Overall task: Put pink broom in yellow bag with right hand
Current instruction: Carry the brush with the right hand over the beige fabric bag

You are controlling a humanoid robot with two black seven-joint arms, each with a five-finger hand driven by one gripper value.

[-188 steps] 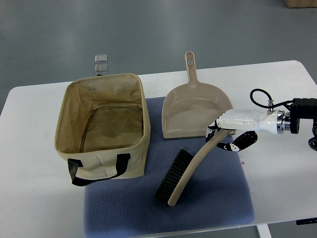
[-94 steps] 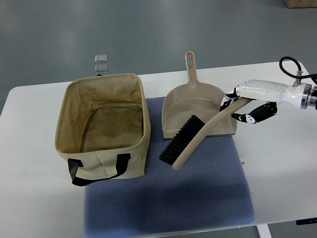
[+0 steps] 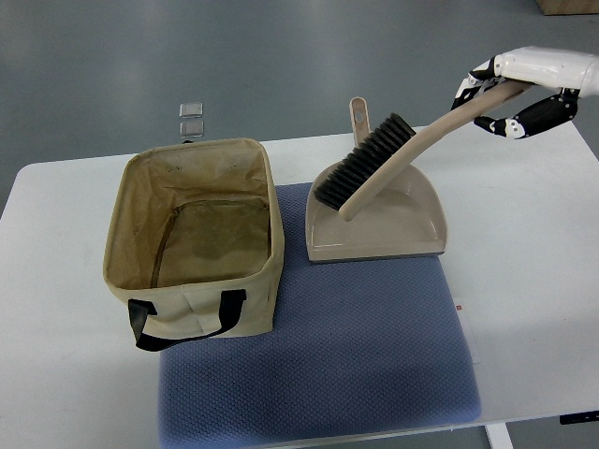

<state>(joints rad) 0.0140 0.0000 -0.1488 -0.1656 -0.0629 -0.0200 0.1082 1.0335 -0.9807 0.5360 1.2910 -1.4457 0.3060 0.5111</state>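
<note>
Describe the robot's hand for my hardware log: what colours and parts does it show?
Only the right hand is in view, at the top right. Its back is a smooth white shell, glossy and rounded. The fingers are black with small white patches at the joints. No cable or printed marking shows in this frame, and the left arm is out of view.

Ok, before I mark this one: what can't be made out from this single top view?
- Left hand: not in view at all.
- Right hand: its arm is cut off by the right edge.
- Dustpan: handle and floor partly hidden by the broom.
- Bag: the near inner wall is hidden by its rim.
- Two small squares behind the bag: too small to identify.
</note>
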